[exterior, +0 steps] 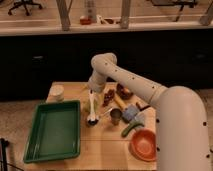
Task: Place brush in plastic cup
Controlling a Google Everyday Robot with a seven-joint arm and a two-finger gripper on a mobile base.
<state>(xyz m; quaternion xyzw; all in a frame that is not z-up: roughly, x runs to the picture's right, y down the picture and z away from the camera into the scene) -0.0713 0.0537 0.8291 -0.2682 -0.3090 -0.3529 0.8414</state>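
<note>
Dark cabinets ran along the back of the room, and in front of them stood a wooden table (105, 150). Its left half was taken up by one green tray (52, 131), lying close to the left and near edges. One pale plastic cup (57, 92) stood at the far left corner, at about 10 o'clock from the gripper (93, 93) and apart from the tray's far rim.

The gripper hung over the middle of the table, just right of the tray. It was open above the one white-handled brush (91, 106). The brush had its dark head at 6 o'clock, at or just above the wood; I could not tell which.

From 3 to 5 o'clock lay clutter: one small metal cup (115, 117), one green vegetable (130, 130) and one orange bowl (144, 145) near the right front. Bare wood showed along the near edge between tray and bowl.
</note>
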